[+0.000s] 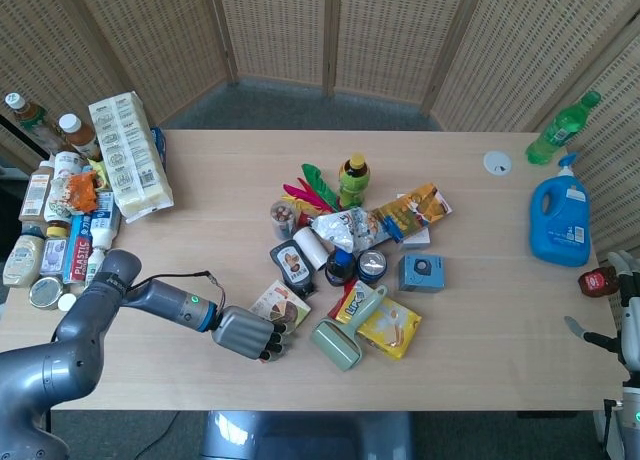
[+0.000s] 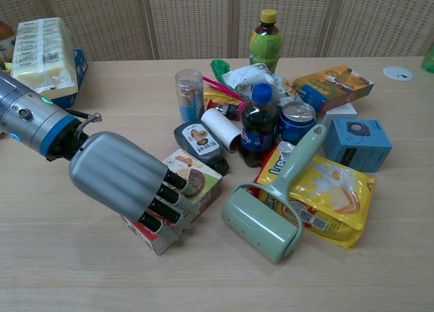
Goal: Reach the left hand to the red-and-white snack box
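The red-and-white snack box [image 2: 195,179] lies flat at the near-left edge of the pile, also seen in the head view as the snack box [image 1: 281,302]. My left hand [image 2: 122,176] lies over the box's near red end and hides it. Its fingers [image 2: 165,207] bend down over that end and touch the box, and the thumb is hidden. The box still rests on the table. In the head view the left hand [image 1: 245,332] sits just near-left of the box. Only a sliver of my right hand [image 1: 626,325] shows at the far right edge, and its fingers are unclear.
A green lint roller [image 2: 264,213] lies right of the box, on a yellow snack bag [image 2: 332,193]. Behind the box are a dark sauce bottle [image 2: 200,144], a cola bottle [image 2: 258,125] and a can [image 2: 297,119]. Jars and a cracker pack [image 1: 130,155] crowd the table's left side.
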`<state>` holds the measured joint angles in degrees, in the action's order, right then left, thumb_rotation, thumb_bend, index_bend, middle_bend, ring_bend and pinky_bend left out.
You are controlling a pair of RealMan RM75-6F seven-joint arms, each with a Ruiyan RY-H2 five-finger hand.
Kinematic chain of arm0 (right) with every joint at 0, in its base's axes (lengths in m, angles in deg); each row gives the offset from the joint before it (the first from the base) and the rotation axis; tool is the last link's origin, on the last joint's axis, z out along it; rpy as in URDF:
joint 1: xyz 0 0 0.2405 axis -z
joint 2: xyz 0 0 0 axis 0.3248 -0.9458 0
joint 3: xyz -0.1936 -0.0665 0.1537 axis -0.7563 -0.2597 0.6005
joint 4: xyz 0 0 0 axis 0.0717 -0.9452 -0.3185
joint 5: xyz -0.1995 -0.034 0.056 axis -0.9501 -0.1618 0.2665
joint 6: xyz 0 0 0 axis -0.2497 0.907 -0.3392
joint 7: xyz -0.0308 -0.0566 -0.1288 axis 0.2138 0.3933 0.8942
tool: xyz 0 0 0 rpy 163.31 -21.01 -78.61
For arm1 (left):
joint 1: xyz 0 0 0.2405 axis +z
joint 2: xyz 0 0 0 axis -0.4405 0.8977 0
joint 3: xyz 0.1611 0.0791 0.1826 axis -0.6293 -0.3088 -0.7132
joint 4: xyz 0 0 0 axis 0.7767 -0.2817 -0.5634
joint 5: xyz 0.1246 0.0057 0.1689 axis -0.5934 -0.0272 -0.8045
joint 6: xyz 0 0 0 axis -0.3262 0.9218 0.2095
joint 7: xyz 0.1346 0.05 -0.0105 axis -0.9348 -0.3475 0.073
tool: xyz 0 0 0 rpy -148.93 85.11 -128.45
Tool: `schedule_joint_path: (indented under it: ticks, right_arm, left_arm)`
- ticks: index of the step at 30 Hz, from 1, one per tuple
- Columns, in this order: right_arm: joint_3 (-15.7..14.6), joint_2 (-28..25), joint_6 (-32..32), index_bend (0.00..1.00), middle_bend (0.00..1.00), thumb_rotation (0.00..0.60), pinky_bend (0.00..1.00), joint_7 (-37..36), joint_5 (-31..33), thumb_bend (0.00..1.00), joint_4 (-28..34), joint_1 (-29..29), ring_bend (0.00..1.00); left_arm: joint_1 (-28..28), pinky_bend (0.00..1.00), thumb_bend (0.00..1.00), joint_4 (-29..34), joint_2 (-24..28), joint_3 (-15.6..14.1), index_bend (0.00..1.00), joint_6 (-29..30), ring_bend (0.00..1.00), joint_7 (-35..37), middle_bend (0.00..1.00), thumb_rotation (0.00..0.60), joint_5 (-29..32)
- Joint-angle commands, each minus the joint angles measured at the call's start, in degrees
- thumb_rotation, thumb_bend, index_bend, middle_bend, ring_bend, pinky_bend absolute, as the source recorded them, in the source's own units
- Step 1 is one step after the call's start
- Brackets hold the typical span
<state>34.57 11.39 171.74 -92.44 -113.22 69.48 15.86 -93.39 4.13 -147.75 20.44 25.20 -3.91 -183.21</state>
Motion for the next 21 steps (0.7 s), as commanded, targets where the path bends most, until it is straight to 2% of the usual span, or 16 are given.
schedule_joint_path:
  ticks: [1,7,11,16,21]
  right_arm:
    - [-0.1,0.0,0.1,0.0,0.0,0.6,0.0,0.0,-0.1,0.0,0.1,0.0,0.0]
    - [-0.3,-0.1,0.3,0.0,0.0,0.6,0.0,0.0,-0.8,0.0,0.5,0.0,0.0]
    - [-0.6,-0.3,0.4,0.0,0.0,0.6,0.0,-0.2,-1.6,0.0,0.9,0.1,0.0]
    - [-1.0,-0.8,0.7,0.0,0.0,0.6,0.0,-1.2,-2.8,0.0,1.7,0.2,0.0]
    - [-1.3,-1.5,1.4,0.0,0.0,0.6,0.0,-2.7,-4.1,0.0,2.4,0.6,0.0]
  left_arm:
    - [0.0,0.63,0.0,0.8,0.8,0.8,0.48,1.8,0.7,-0.6,0.71,0.6,0.8]
    - [-1.0,0.66,0.0,4.2,4.0,2.2,0.5,5.6,0.73,-2.6,0.74,0.6,1.7]
    - [-2.1,0.65,0.0,9.0,8.2,3.4,0.5,7.5,0.73,-5.1,0.73,0.6,2.4]
    - [-4.0,0.64,0.0,19.0,16.8,4.6,0.49,7.7,0.72,-10.4,0.72,0.6,2.7]
    - [-5.7,0.63,0.0,31.2,26.9,5.5,0.49,5.0,0.71,-16.9,0.69,0.6,2.8]
